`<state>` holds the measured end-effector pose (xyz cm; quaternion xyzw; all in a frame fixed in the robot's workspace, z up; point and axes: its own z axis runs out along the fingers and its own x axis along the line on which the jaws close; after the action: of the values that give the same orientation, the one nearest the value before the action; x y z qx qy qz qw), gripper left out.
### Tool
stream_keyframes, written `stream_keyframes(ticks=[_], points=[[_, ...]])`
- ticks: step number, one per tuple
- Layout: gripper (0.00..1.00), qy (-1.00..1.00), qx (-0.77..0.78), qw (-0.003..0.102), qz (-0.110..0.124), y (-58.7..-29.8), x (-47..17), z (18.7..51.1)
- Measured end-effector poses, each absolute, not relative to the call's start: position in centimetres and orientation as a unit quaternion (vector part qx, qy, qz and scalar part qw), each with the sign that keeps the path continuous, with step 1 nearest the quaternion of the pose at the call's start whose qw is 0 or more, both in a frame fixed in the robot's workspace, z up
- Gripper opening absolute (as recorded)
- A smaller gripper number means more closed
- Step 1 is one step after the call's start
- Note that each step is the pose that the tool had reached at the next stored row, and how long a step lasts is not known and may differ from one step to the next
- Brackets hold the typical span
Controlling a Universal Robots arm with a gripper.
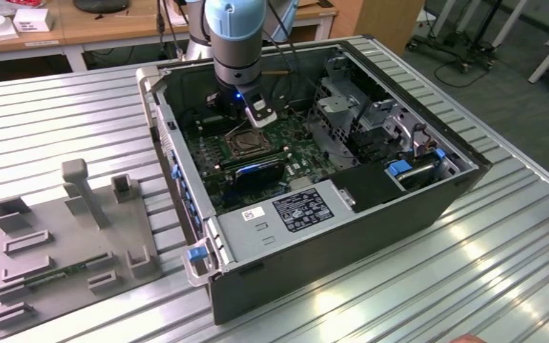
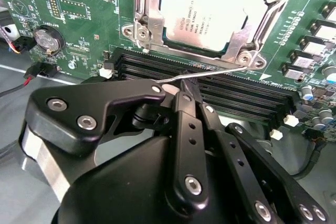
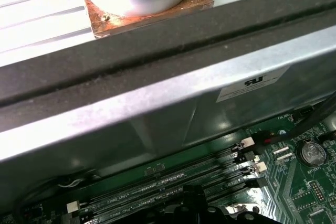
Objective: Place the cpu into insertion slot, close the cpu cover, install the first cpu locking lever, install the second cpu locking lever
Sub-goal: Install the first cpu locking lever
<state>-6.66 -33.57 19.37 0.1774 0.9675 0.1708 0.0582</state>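
Gripper (image 2: pixel 184 88) clamped narrowly on the lever (image 2: pixel 220 72) — chip (image 2: pixel 205 11) seated under its cover (image 2: pixel 144 19).
Thin wire, likely springy and slippery — best taken near its free end.

There is one robot arm (image 1: pixel 241 36) with one gripper (image 2: pixel 178 90), and one open computer case (image 1: pixel 351 236). One grey fixture plate (image 1: pixel 65 246) lies at about eight o'clock in the exterior view. The second wrist view shows one green motherboard (image 2: pixel 79 14), one cpu (image 2: pixel 205 9), one cpu cover (image 2: pixel 143 3), one thin wire locking lever (image 2: pixel 220 71) and one coin-cell battery (image 2: pixel 48 40). There are what look like four long black memory slots (image 2: pixel 236 90), partly hidden by the gripper. In the first wrist view, two white slot clips (image 3: pixel 247 142) sit at one end.
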Motion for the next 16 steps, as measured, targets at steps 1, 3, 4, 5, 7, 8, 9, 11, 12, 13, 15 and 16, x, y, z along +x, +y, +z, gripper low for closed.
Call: stream_keyframes(ticks=[1, 3, 4, 5, 7, 8, 9, 11, 12, 13, 15, 16], points=[[0.11, 0.967, 0.178, 0.058, 0.171, -33.57, -6.66, 19.38], [0.11, 0.967, 0.178, 0.058, 0.171, -33.57, -6.67, 19.45], [0.11, 0.967, 0.178, 0.058, 0.171, -33.57, -6.67, 19.50], [0.11, 0.967, 0.178, 0.058, 0.171, -33.57, -6.67, 19.54], [0.11, 0.967, 0.178, 0.058, 0.172, -33.56, -6.67, 19.60], [0.11, 0.967, 0.178, 0.058, 0.172, -33.54, -6.66, 19.60], [0.11, 0.967, 0.178, 0.058, 0.173, -33.51, -6.66, 19.61], [0.11, 0.966, 0.178, 0.057, 0.176, -33.44, -6.66, 19.61], [0.11, 0.966, 0.178, 0.057, 0.176, -33.41, -6.66, 19.61], [0.11, 0.966, 0.178, 0.057, 0.176, -33.38, -6.66, 19.62], [0.11, 0.966, 0.178, 0.057, 0.176, -33.37, -6.67, 19.62], [0.11, 0.966, 0.178, 0.057, 0.176, -33.35, -6.67, 19.62]])
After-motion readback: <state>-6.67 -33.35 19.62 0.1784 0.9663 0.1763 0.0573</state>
